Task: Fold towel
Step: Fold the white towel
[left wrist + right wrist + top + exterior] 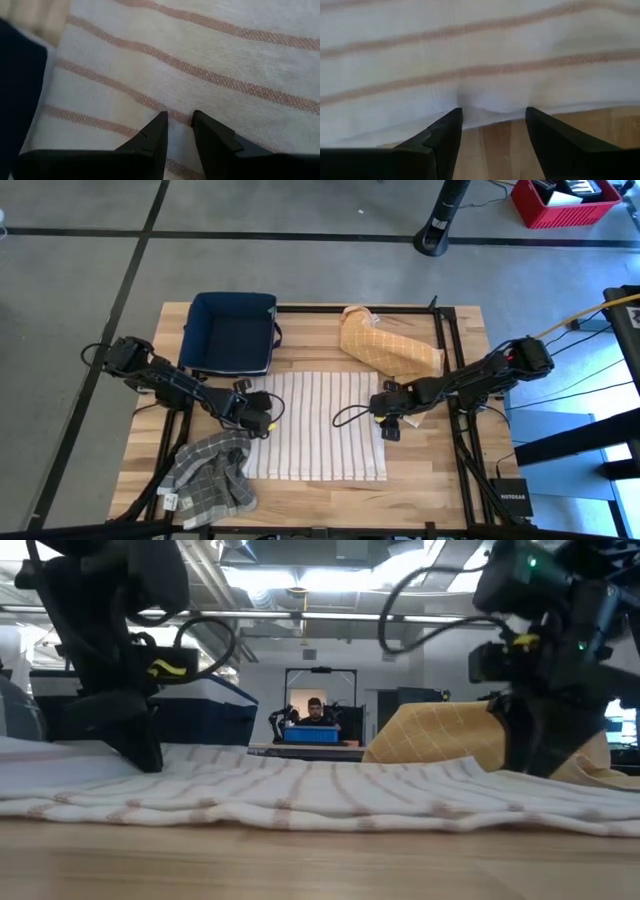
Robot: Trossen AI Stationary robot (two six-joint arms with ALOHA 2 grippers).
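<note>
A white towel with thin brown stripes point(315, 425) lies spread flat in the middle of the table. My left gripper point(262, 420) is at its left edge with its fingers close together, tips down on the cloth point(179, 120). In the low view my left gripper point(135, 745) stands on the towel point(320, 795). My right gripper point(386, 418) is at the towel's right edge, open, with its tips on either side of a stretch of the hem point(492, 114). My right gripper point(530, 750) also shows in the low view. My left gripper comes from the table's left, slanting down, with its fingertips point(161, 122) on the towel a little inside its left edge point(177, 107). A narrow strip of cloth shows between the tips. The towel lies flat on the table, one layer. My right gripper's fingertips point(454, 117) are at the towel's right hem point(490, 107), coming from the table's right and slanting down. Whether they touch the cloth, I cannot tell.
A dark blue tray point(235, 330) sits at the far left. A yellow checked cloth point(388, 348) lies bunched at the far right, and a grey checked cloth point(212, 472) is crumpled at the near left corner. Bare wood shows along the near edge point(420, 480).
</note>
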